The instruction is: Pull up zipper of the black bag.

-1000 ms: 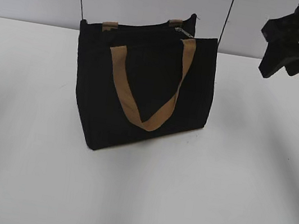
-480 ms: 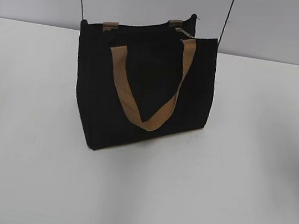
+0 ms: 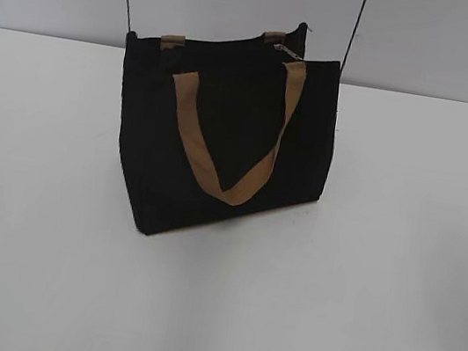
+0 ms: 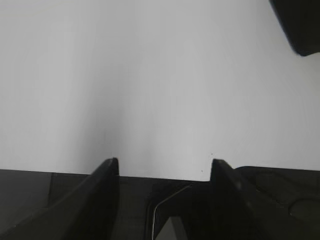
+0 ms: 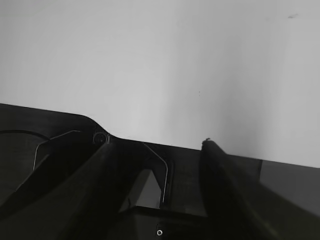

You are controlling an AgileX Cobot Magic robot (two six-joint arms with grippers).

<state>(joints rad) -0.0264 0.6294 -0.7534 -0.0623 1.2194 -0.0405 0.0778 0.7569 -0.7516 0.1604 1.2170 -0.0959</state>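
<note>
Black bag (image 3: 222,138) untouched on the counter (image 3: 393,299); both pincers (image 4: 165,172) (image 5: 157,150) gape empty (retracted), so next: stay clear of the bag.

Lighting is even and diffuse across the white table (image 3: 399,255), with no glare. The black bag (image 3: 221,147) reads as a near-featureless dark mass and casts only a faint, soft shadow toward the table's front edge. All views are slightly soft. In both wrist views the table is bright grey-white, and the dark foreground parts lack detail.
</note>
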